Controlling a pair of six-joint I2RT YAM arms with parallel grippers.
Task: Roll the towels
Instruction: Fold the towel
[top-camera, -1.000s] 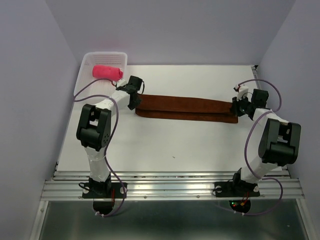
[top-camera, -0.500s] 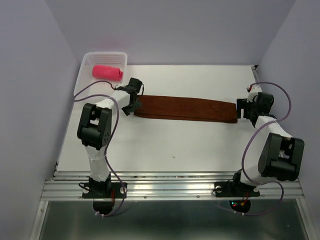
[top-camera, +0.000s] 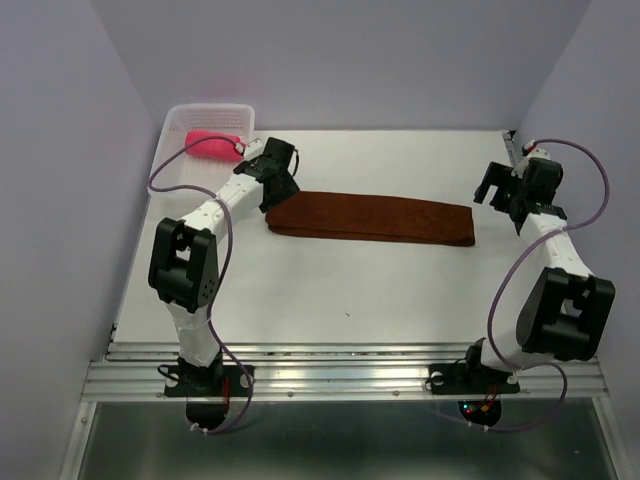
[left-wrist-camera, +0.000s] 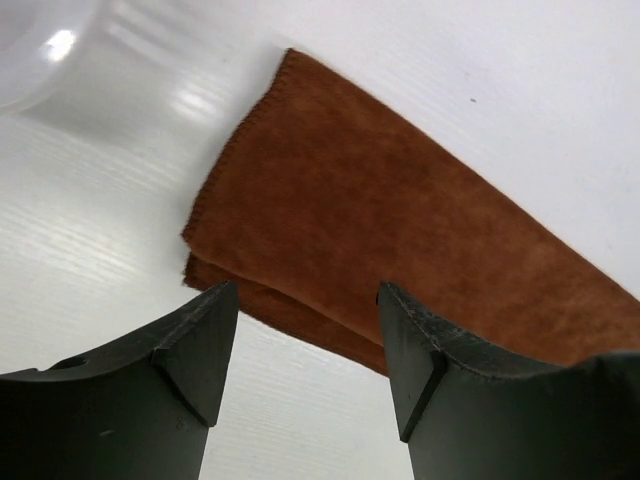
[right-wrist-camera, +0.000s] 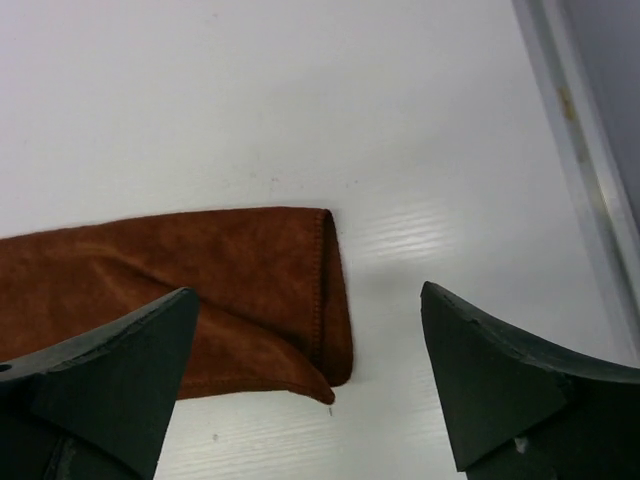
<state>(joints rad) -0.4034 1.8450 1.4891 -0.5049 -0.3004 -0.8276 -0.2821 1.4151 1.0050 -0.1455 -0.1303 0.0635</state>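
- Two black two-finger grippers hover: left gripper (left-wrist-camera: 305, 295) over the strip's 9 o'clock end, right gripper (right-wrist-camera: 305, 292) just past its 3 o'clock end, each with fingers spread and holding nothing.
- One white table (top-camera: 350, 290) bears everything.
- One rust-brown cloth towel (top-camera: 370, 217), folded into a long flat strip, lies at centre. I'd pinch both layers at one short end and roll evenly, keeping the edges square.
- One white perforated plastic basket (top-camera: 172, 125) sits at 10 o'clock.
- One bright pink cloth towel (top-camera: 212, 143), apparently rolled, lies inside it, so two towels in all.
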